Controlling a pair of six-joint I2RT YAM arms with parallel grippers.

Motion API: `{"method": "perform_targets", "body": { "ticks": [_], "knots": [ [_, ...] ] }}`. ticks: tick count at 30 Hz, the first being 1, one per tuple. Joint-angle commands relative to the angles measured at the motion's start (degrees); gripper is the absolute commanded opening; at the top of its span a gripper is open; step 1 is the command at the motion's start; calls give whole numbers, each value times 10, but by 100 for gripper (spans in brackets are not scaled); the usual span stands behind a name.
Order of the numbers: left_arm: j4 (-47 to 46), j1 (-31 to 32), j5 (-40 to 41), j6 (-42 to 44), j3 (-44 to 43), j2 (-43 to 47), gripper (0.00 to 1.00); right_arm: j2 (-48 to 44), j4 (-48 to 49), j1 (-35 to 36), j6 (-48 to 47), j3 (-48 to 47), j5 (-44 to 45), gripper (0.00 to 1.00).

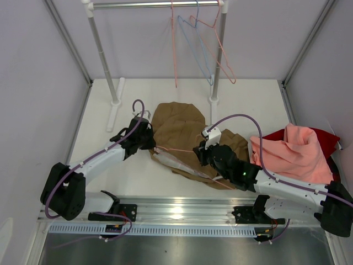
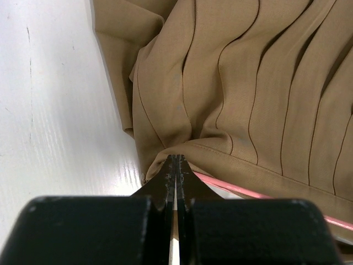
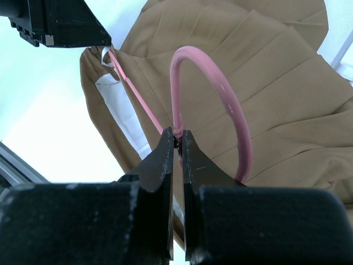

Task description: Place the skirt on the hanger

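Note:
The tan pleated skirt [image 1: 179, 127] lies crumpled mid-table, a strip of its pale lining [image 3: 118, 110] showing. A salmon-pink wire hanger [image 1: 187, 165] lies across its near edge. My left gripper [image 1: 148, 138] is shut on the skirt's edge [image 2: 220, 157] at its left side, and the pink wire [image 2: 237, 189] runs just beside the fingertips. My right gripper [image 1: 201, 150] is shut on the hanger's neck [image 3: 177, 131], right below the curved hook [image 3: 220, 94]. In the right wrist view the skirt [image 3: 276, 99] fills the background and the left gripper's body shows at the top left.
A salmon-pink cloth [image 1: 292, 152] lies heaped on a dark red cloth [image 1: 326, 137] at the right. A clothes rail [image 1: 160, 4] on two posts stands at the back, carrying two pink hangers [image 1: 220, 52] and a light blue one [image 1: 199, 55]. Walls enclose the table.

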State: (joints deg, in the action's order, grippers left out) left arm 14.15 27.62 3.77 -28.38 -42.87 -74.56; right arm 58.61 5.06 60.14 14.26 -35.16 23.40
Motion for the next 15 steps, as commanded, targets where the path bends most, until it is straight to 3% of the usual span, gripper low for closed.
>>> {"method": "perform_targets", "body": {
  "ticks": [1,15],
  "knots": [
    [-22,4,-13,11,-3,21,0,-2,21,-1,-14,-24,0,0],
    [-26,7,-33,26,-3,40,0,-10,29,-10,-17,-22,-13,0]
  ]
}}
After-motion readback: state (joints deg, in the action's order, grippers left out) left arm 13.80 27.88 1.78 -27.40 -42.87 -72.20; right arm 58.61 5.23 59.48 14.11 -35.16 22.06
